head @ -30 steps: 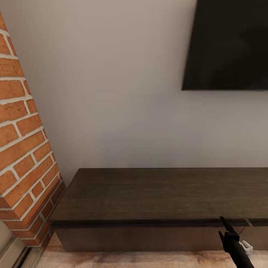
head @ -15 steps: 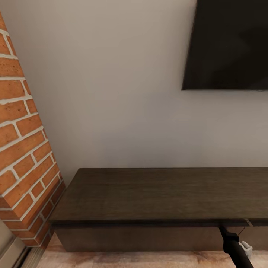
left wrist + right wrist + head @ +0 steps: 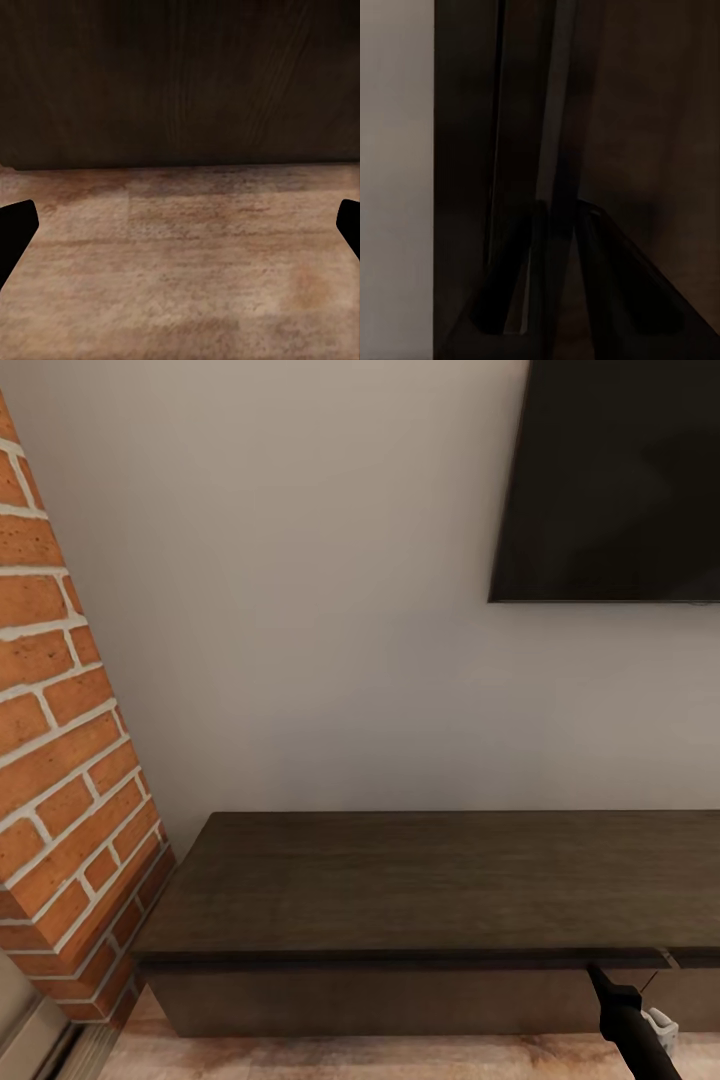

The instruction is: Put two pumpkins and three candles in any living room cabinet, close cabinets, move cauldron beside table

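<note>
The cabinet (image 3: 420, 880) is a long, low, dark wood console against the wall, with nothing on its flat top. My right gripper (image 3: 597, 972) reaches up at the lower right, its tip tucked just under the top's front lip against a drawer front. In the right wrist view its two fingers (image 3: 611, 292) stand close together with the thin edge of the drawer front (image 3: 556, 135) between them. My left gripper (image 3: 180, 225) is open, fingers far apart, over the plank floor (image 3: 180, 270) facing the cabinet front (image 3: 180, 75). Pumpkins, candles, cauldron and table are out of view.
A brick fireplace (image 3: 60, 760) juts out at the left, close to the cabinet's left end. A black TV (image 3: 620, 480) hangs on the wall above the cabinet's right part. A strip of wood floor (image 3: 400, 1055) runs along the cabinet's base.
My right gripper has dropped a little: its tip stood over the top's front edge one second ago and now sits below the lip. The camera has not moved.
</note>
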`<state>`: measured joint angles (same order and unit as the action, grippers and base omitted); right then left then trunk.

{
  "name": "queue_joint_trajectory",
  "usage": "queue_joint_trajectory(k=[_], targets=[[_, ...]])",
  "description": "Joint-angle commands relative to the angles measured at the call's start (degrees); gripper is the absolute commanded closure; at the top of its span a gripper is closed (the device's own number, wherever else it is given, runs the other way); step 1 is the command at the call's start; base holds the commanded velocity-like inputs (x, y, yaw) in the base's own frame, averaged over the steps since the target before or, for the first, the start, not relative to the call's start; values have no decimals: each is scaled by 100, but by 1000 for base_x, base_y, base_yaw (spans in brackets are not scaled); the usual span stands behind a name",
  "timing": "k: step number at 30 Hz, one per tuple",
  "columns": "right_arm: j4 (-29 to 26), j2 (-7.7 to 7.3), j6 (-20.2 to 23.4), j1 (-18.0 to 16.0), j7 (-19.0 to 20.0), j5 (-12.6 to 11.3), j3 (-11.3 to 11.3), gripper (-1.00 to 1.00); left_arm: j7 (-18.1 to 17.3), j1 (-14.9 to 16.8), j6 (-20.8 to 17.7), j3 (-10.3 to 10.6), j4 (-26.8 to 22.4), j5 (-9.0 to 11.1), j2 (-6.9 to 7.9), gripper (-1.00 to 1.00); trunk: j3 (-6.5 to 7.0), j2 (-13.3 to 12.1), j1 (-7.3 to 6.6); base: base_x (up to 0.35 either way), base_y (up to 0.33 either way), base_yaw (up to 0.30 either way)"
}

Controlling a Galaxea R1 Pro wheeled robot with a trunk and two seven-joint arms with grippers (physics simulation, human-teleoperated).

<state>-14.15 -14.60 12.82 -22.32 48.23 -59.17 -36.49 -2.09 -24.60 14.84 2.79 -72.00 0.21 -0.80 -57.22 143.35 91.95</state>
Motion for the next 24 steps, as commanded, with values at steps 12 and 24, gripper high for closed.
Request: queue_joint_trajectory(k=[12, 24], targets=[[-9, -8, 115, -9, 90, -139, 2, 100, -18, -1, 10, -7, 9, -21, -8, -100, -3, 3, -2, -31, 0, 0], [-9, -8, 115, -9, 90, -139, 2, 100, -19, -1, 10, -7, 10, -21, -8, -100, -3, 3, -2, -203, 0, 0]])
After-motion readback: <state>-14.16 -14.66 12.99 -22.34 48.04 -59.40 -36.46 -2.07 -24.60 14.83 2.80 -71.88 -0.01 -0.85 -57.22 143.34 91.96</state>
